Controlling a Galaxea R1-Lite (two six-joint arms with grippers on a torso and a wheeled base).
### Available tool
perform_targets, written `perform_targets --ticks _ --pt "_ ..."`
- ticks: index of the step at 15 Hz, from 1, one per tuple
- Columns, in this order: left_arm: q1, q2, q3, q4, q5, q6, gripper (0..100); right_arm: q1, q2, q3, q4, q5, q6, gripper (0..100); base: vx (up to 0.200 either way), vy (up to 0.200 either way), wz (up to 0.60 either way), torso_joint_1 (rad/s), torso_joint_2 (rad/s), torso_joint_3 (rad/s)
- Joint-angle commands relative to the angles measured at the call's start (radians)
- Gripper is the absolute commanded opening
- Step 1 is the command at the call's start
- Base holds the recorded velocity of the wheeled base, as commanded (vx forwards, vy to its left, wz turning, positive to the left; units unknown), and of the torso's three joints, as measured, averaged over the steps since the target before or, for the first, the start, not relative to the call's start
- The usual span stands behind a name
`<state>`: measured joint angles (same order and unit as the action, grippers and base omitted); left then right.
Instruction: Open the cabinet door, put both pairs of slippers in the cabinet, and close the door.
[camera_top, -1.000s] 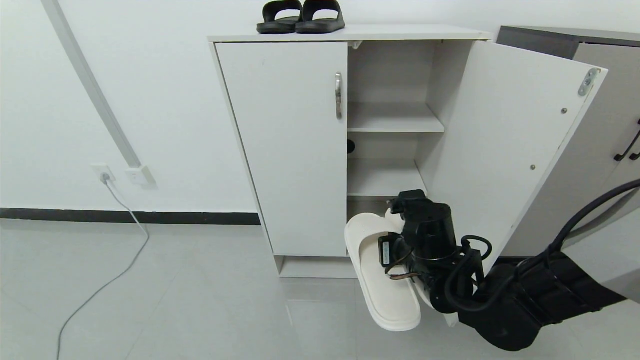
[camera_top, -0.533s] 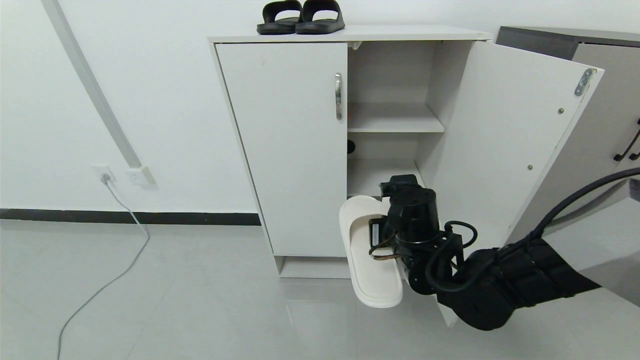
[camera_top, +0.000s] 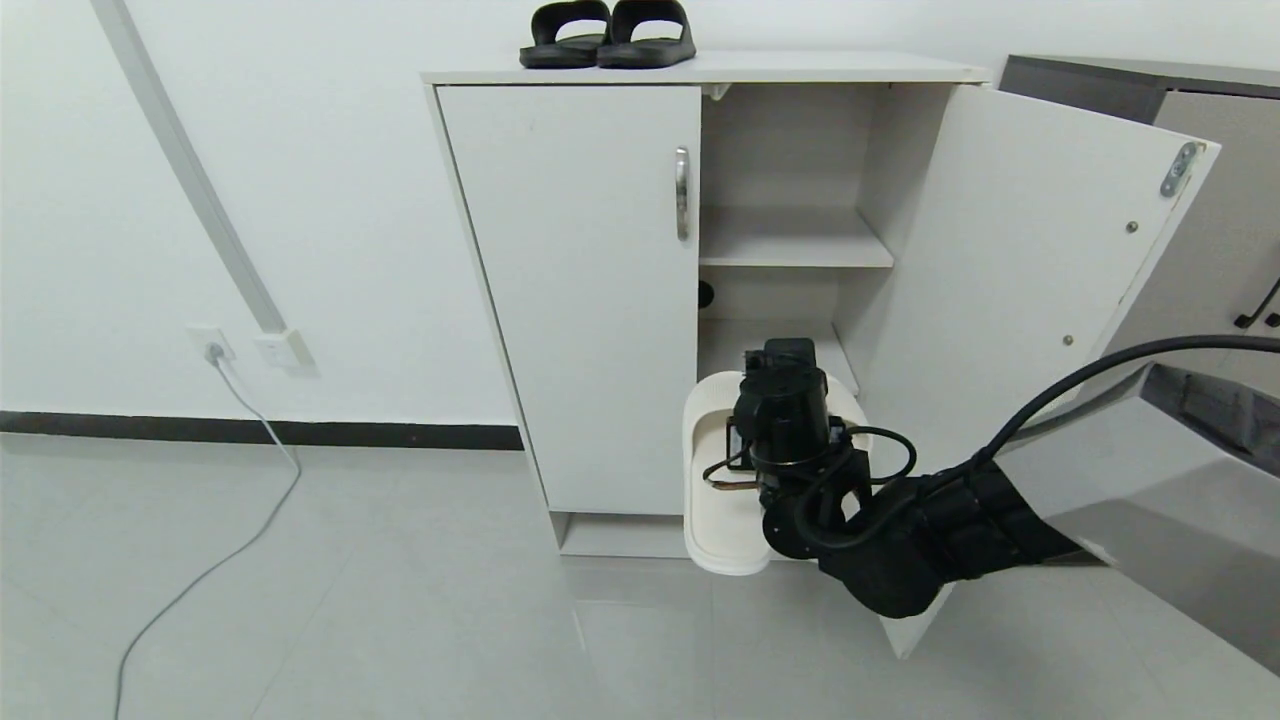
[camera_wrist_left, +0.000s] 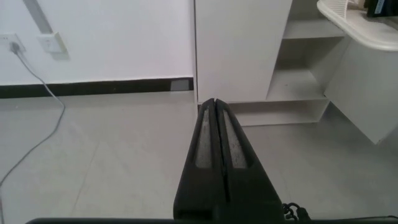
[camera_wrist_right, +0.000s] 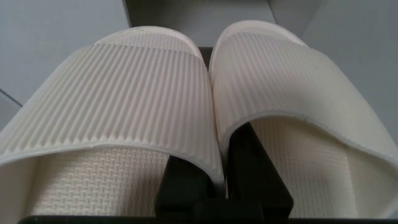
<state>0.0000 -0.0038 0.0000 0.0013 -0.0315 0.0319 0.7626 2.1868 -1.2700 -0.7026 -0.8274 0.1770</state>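
A pair of white slippers (camera_top: 712, 490) hangs level in front of the cabinet's open right half, toes toward the lower shelf (camera_top: 770, 345). My right gripper (camera_wrist_right: 224, 171) is shut on the two inner strap edges of the white slippers (camera_wrist_right: 149, 81), holding them side by side. A pair of black slippers (camera_top: 605, 35) sits on the cabinet top (camera_top: 800, 68). The left door (camera_top: 570, 300) is closed and the right door (camera_top: 1000, 280) stands wide open. My left gripper (camera_wrist_left: 214, 107) is shut on nothing, low over the floor, left of the cabinet opening.
A grey cabinet (camera_top: 1210, 210) stands right behind the open door. A wall socket (camera_top: 210, 348) with a cord (camera_top: 200, 580) trailing over the tiled floor is at the left. The upper shelf (camera_top: 790, 240) is bare.
My right arm has lifted the white slippers and carried them left and forward toward the cabinet opening. The slippers have levelled out.
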Motion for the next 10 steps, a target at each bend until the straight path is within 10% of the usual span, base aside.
perform_targets --ticks 1,10 --pt "0.002 0.004 0.0 -0.001 -0.001 -0.001 0 0.0 0.005 -0.002 -0.002 -0.001 -0.001 0 0.0 -0.2 0.0 0.007 0.01 0.002" --pt "0.002 0.004 0.0 -0.001 -0.001 -0.001 0 -0.002 0.016 0.034 -0.018 0.014 -0.001 0 0.0 -0.022 0.0 0.0 0.0 0.0"
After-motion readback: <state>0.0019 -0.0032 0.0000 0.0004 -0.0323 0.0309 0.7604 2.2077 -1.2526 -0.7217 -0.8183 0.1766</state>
